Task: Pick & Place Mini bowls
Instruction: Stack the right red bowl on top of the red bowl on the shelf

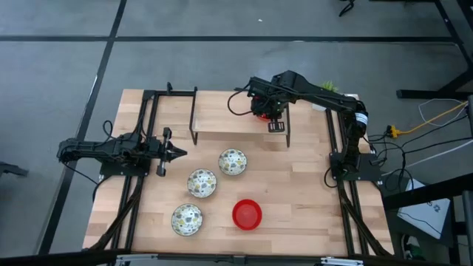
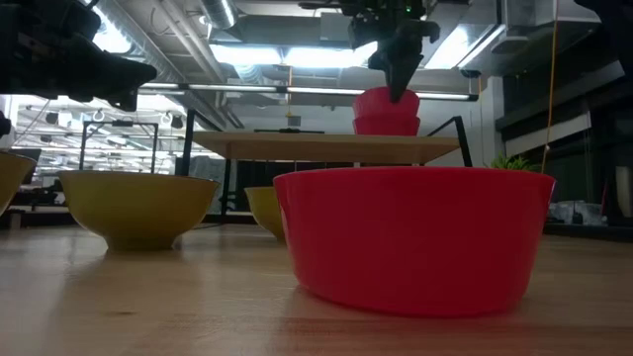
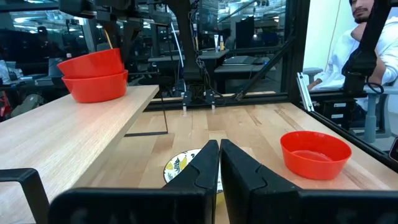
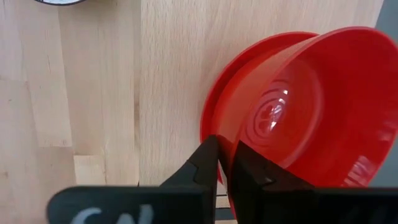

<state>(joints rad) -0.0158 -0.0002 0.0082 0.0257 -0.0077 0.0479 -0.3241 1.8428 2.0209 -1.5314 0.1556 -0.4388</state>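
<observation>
- The right gripper point(image 1: 275, 112) reaches over a raised wooden shelf point(image 1: 236, 133) at the far side of the table point(image 1: 310, 192). In the right wrist view its two dark fingers point(image 4: 205, 163) pinch the rim of the upper red bowl point(image 4: 311, 106), one finger outside the wall and one inside.
- That upper red bowl sits tilted inside a second red bowl point(image 4: 214, 112); the pair forms a stack on the shelf, seen from table height as two red bowls point(image 2: 387, 111) one in the other, with the gripper coming down on them from above.
- The left gripper point(image 1: 177, 154) waits over the left part of the table, pointing toward the middle, its fingers point(image 3: 202, 168) pressed together and holding nothing.
- A third red bowl point(image 1: 247, 213) stands alone on the tabletop toward the near edge, upright and apart from the others.
- Three cream-white patterned bowls rest on the table in a loose diagonal: one point(image 1: 233, 162) nearest the shelf, one point(image 1: 202, 183) just beside it, and one point(image 1: 187, 219) closer to the near edge.
- A small green plant point(image 1: 328, 86) shows at the far right corner, behind the right arm.
- A person in a white top point(image 3: 348, 56) sits beyond the table in the left wrist view.
</observation>
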